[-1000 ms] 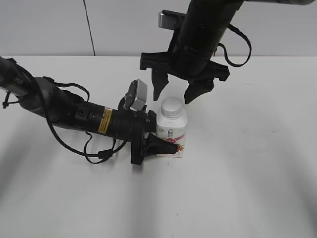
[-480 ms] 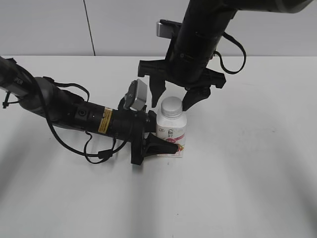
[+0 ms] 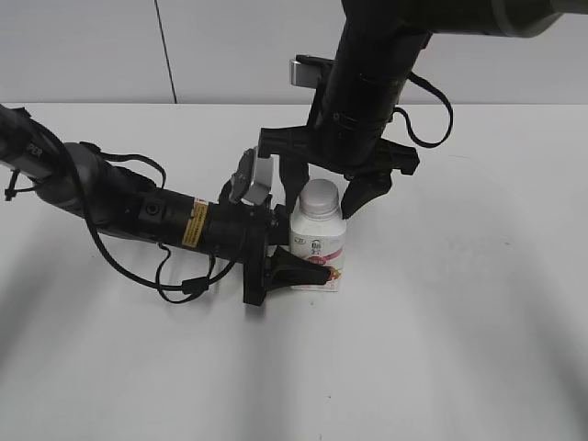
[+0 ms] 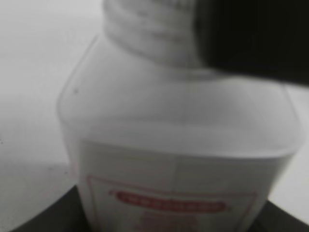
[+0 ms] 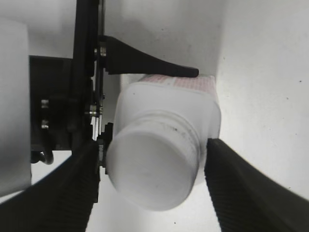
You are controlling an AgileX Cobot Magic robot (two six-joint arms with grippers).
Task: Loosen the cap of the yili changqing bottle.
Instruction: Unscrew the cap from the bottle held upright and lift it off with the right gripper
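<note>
A plain white table (image 3: 441, 349) stood before a pale panelled wall (image 3: 83, 50). The left gripper (image 3: 308, 268) clamped the yili changqing bottle (image 3: 317, 250). The right gripper (image 3: 323, 191) straddled the cap (image 3: 321, 197), jaws wide, seemingly just short of touching.

The yili changqing bottle (image 3: 318, 253) stands upright on the counter (image 3: 459, 322), near the middle of the exterior view, with the cap (image 3: 320, 198) on top of it. The left gripper (image 3: 292, 265) reaches in from the left, lying low along the counter, and its fingers sit against the lower body of the bottle, one in front and one behind. The right gripper (image 3: 323, 193) hangs directly above the bottle, coming down from behind it. In the right wrist view its two fingers (image 5: 244, 193) stand on either side of the cap (image 5: 152, 166), one to the left and one to the right, close beside it.
</note>
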